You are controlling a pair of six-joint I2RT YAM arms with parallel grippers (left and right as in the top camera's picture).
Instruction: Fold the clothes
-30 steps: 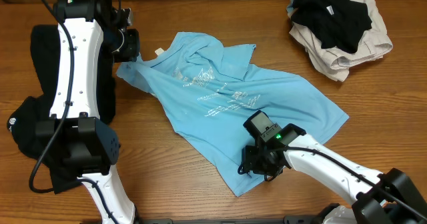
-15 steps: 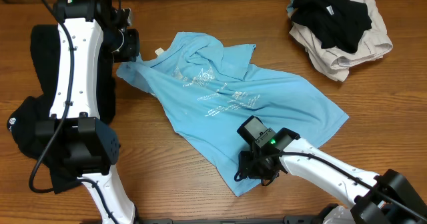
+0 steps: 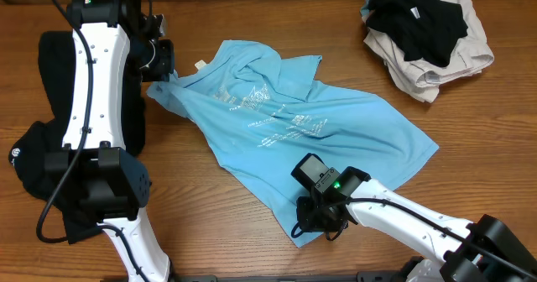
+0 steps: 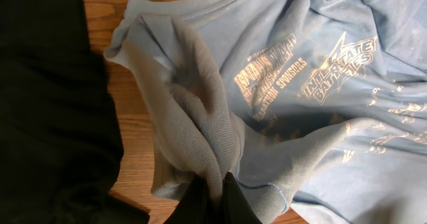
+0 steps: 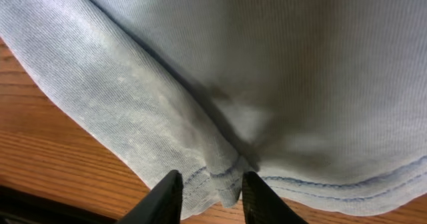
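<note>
Cotton-looking knit makes up both task garments. I count one light blue T-shirt [image 3: 352, 135] and one black shirt [image 3: 32, 173], plus one separate bundle [image 3: 432, 43] of beige and black clothing, two arms and two pincers.

The T-shirt lies crumpled but mostly spread across the middle of the wooden bench [image 3: 210, 215]. Its shape is a rough diagonal slab running from ten o'clock to four o'clock, creased along its upper part, with pale printed lettering [image 3: 281, 122] facing up. The black shirt is a dark, shapeless heap at nine o'clock, partly under the left arm, with a small round white logo [image 3: 15, 154] on its outer edge. The bundle sits well apart at two o'clock, soft and loosely stacked.

My left pincer [image 4: 212, 201] is closed on the T-shirt at the garment's ten o'clock edge. The left wrist view shows a thick ridge of blue cloth gathered up and pinched between the dark tips, with the black shirt just beside it.

My right pincer [image 5: 212, 194] is at the T-shirt's six o'clock corner, down against the bench. Its two black fingers [image 5: 163, 199] stand parted, and a small fold of the double-stitched hem [image 5: 313, 183] sits in the gap between them. I see the ribbed weave clearly here.
</note>
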